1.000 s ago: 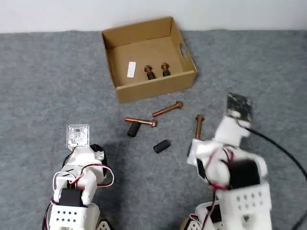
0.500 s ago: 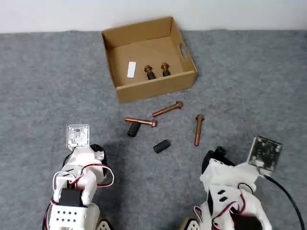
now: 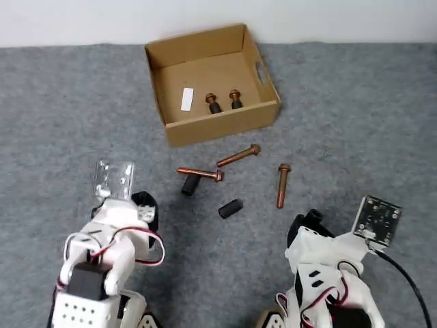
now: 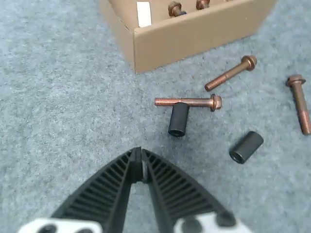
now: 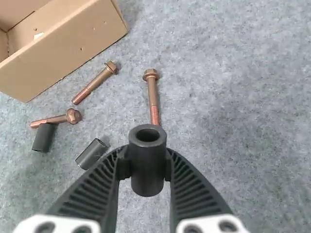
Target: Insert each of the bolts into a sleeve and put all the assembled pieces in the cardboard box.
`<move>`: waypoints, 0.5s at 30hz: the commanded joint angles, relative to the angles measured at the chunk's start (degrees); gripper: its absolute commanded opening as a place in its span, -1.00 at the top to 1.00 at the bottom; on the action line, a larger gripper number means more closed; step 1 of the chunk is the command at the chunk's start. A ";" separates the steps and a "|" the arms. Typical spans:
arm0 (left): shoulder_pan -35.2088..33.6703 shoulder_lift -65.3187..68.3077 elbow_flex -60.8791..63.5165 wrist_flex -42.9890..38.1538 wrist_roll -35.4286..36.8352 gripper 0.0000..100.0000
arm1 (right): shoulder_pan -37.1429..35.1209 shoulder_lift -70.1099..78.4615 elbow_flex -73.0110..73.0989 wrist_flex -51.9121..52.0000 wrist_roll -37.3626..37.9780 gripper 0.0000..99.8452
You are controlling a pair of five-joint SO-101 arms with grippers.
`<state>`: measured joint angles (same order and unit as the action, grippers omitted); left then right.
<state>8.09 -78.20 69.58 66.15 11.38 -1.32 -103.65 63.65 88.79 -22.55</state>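
Note:
The cardboard box (image 3: 179,130) stands at the back with two assembled pieces (image 3: 213,102) (image 3: 235,99) inside. Three copper bolts lie loose in front of it: one slanted (image 3: 239,156), one flat (image 3: 199,173) and one lengthwise (image 3: 282,184). A black sleeve (image 3: 189,184) touches the flat bolt, and a second one (image 3: 231,208) lies nearer. My right gripper (image 5: 146,155) is shut on a third black sleeve (image 5: 147,167), held upright with its bore open, near the lengthwise bolt (image 5: 152,99). My left gripper (image 4: 141,154) is shut and empty, short of the sleeve (image 4: 178,119).
Grey carpet covers the table, with free room to the left and right of the parts. A white label (image 3: 187,100) lies on the box floor. The box wall facing the arms (image 4: 194,34) rises between the loose bolts and the assembled pieces.
The right arm has drawn back from the lengthwise bolt toward the near edge and now holds still. The left arm has risen a little.

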 commanded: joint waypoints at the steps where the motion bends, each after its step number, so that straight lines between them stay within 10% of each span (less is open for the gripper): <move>1: 0.88 12.92 -8.13 -2.29 -4.22 0.99 | 0.66 -0.31 -0.26 -1.27 -0.62 0.98; 15: 2.73 60.66 -41.89 2.73 -35.43 0.86 | 1.19 -0.31 -0.09 -1.36 -0.70 0.98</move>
<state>9.49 -23.52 35.38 66.77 -19.47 -0.79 -103.65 63.65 88.79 -22.73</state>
